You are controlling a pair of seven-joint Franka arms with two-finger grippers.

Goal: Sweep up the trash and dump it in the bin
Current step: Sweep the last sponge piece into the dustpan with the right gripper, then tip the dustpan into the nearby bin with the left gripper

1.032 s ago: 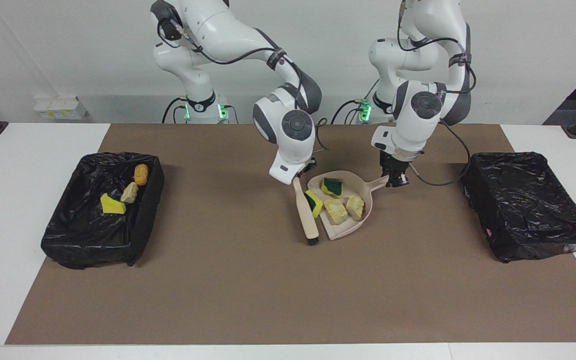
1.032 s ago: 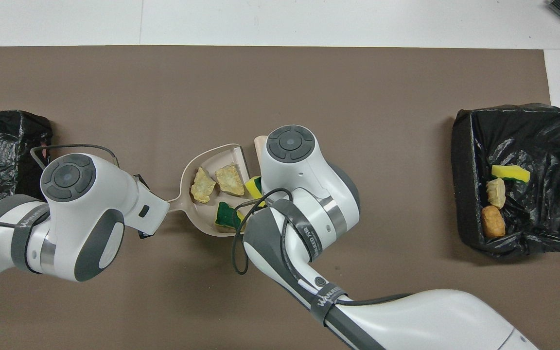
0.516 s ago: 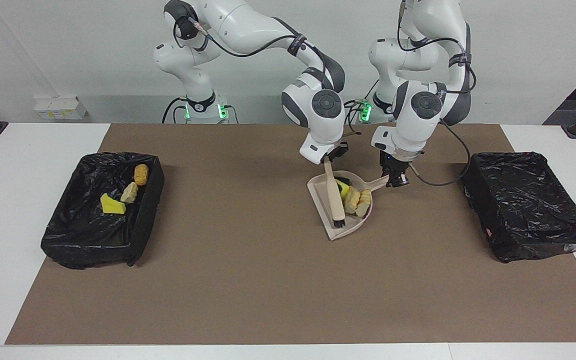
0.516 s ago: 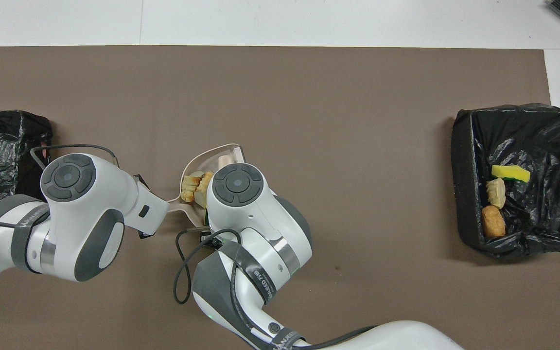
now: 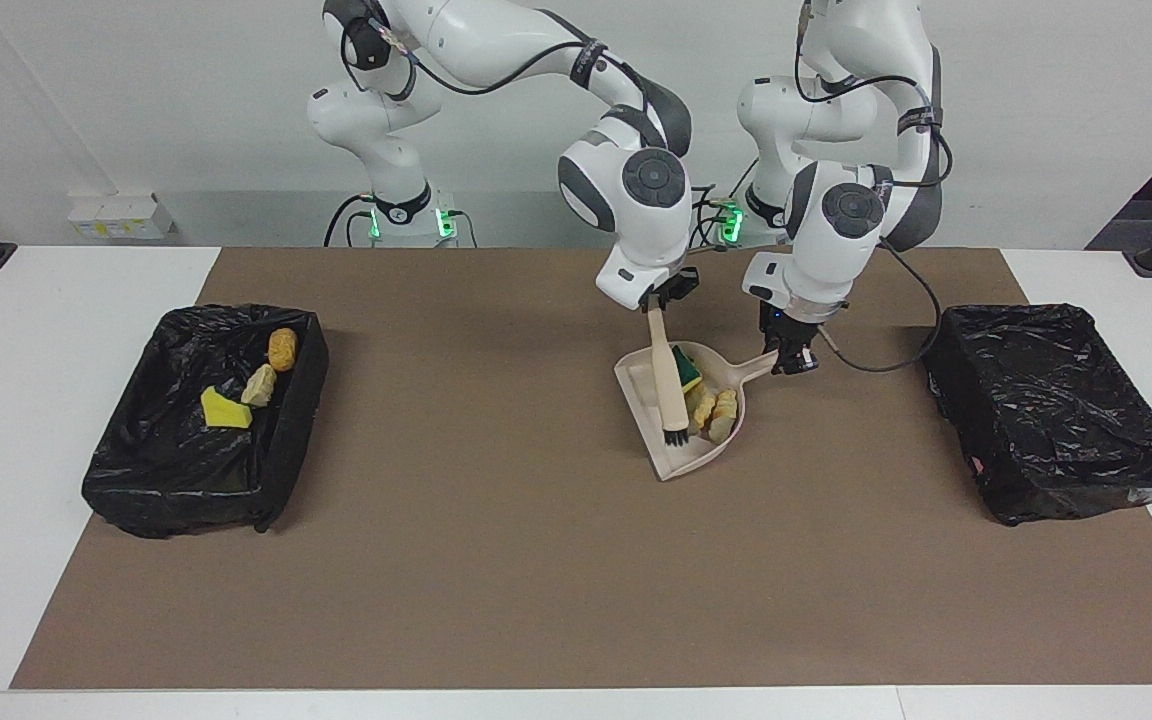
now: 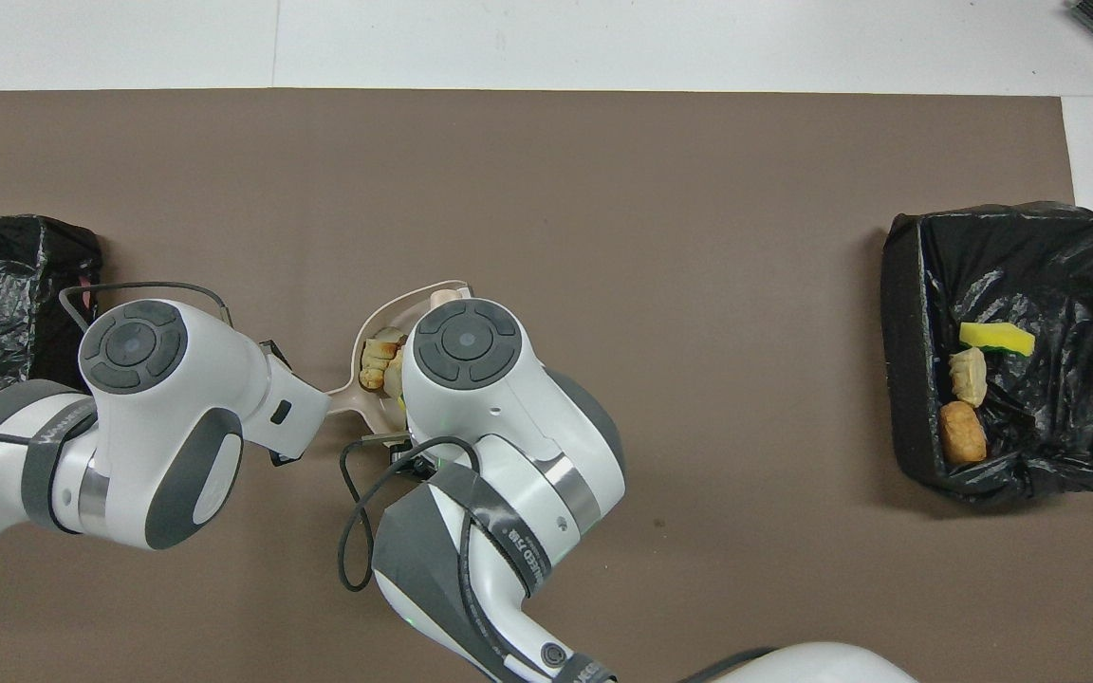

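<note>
A beige dustpan (image 5: 677, 461) lies on the brown mat, and my left gripper (image 5: 788, 362) is shut on its handle. My right gripper (image 5: 658, 306) is shut on the top of a beige brush (image 5: 669, 380), which slants down with its dark bristles in the pan. Trash lies bunched against the pan's wall toward the left arm's end: two green-and-yellow sponge pieces (image 5: 687, 368) and two bread-like chunks (image 5: 715, 407). In the overhead view my right arm covers most of the pan (image 6: 393, 305); only some chunks (image 6: 376, 355) show. The black-lined bin (image 5: 298, 402) at the right arm's end holds three scraps (image 5: 258, 384).
A second black-lined bin (image 5: 1056, 410) stands at the left arm's end of the table, close to my left arm, with no scraps showing in it. The brown mat (image 5: 496, 560) covers most of the white table. A cable loops from my left wrist.
My right arm swept the brush from beside the pan across it, pushing the scraps against the pan's wall, then raised it slightly. The left arm and pan stayed put.
</note>
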